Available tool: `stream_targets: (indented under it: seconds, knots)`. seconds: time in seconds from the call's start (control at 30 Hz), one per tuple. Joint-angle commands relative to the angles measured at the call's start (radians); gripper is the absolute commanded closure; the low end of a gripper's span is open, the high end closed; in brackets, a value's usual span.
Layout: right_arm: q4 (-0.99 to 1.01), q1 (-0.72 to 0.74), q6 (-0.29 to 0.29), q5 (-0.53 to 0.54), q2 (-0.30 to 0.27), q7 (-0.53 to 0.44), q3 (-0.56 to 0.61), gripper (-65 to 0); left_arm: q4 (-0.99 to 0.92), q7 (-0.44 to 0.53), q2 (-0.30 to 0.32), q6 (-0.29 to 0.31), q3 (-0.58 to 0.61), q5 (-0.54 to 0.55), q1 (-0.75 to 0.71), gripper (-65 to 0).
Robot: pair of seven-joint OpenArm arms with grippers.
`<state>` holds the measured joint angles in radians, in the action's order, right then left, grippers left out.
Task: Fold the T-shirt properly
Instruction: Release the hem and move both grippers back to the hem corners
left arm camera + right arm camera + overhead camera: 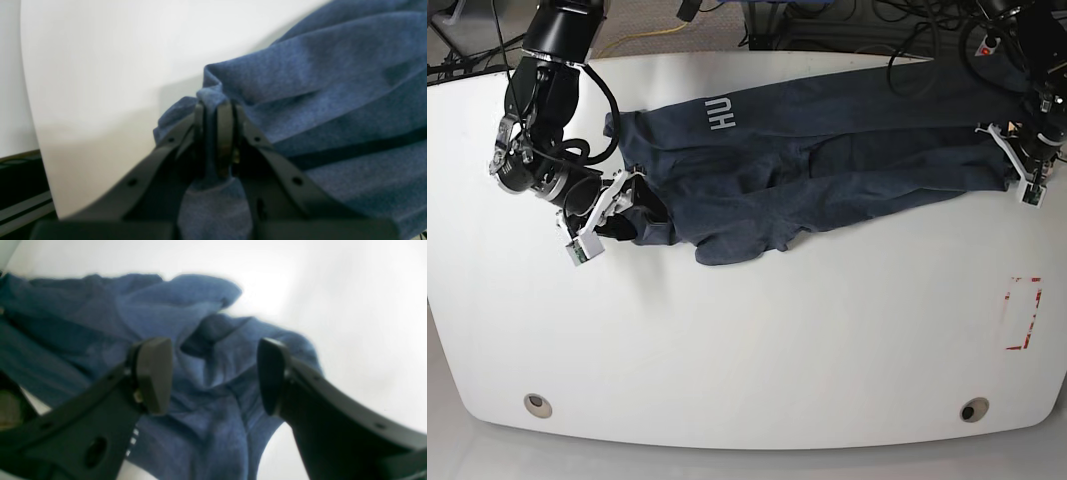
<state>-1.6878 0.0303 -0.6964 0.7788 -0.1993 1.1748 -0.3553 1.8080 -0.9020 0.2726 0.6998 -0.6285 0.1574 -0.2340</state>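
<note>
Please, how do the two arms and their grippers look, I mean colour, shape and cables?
Both arms are black, built of rounded segments, with loose black cables along them. The left gripper has matte black fingers, straight bars with small round holes, ending in flat oval pads. The right gripper has the same black fingers and rounded pads. In the base view a white bracket sits at each wrist, by the grippers.

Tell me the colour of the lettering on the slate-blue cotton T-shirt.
White lettering, clearest in the base view.

The T-shirt lies across the far half of the table, stretched between both grippers at its ends.
</note>
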Motion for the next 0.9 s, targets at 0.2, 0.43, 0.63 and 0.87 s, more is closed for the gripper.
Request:
stream_targets:
  seconds: [0.2, 0.43, 0.63, 0.87]
  knots:
    - [0.081, 0.064, -0.002, 0.018, -0.012, 0.003, 0.094, -38.5, 0.017, 0.011, 0.015, -0.002, -0.008, 0.008, 0.005, -3.1]
    - [0.160, 0.090, -0.002, 0.017, 0.021, -0.029, 0.135, -36.5, 0.016, 0.011, 0.015, -0.002, -0.008, 0.008, 0.005, -3.1]
    - [0.193, 0.135, -0.002, 0.017, 0.016, -0.094, 0.187, -6.8, 0.016, 0.011, 0.015, -0.002, -0.004, 0.008, 0.009, -3.1]
    - [0.363, 0.239, -0.002, 0.017, -0.047, -0.171, 0.170, 0.0, 0.013, 0.011, 0.014, -0.002, 0.031, 0.006, 0.092, -3.1]
